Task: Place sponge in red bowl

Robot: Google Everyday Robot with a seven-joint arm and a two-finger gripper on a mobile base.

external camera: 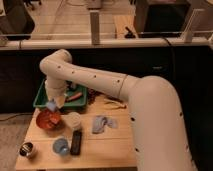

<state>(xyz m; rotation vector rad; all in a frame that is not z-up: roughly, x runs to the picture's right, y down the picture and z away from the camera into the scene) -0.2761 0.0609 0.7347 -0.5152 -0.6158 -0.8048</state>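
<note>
clutching sponge [51, 106], gripper fingers [56, 101] over red bowl [47, 120], by green tray [41, 96]

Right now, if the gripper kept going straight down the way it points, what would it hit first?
Probably the red bowl: the gripper, shut on the sponge, hangs just above its rim, though depth is hard to judge.

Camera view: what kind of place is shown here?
Probably an office or lab test area: a wooden table, a green bin and glass partitions behind. The pincer holds the sponge over the red bowl.
</note>
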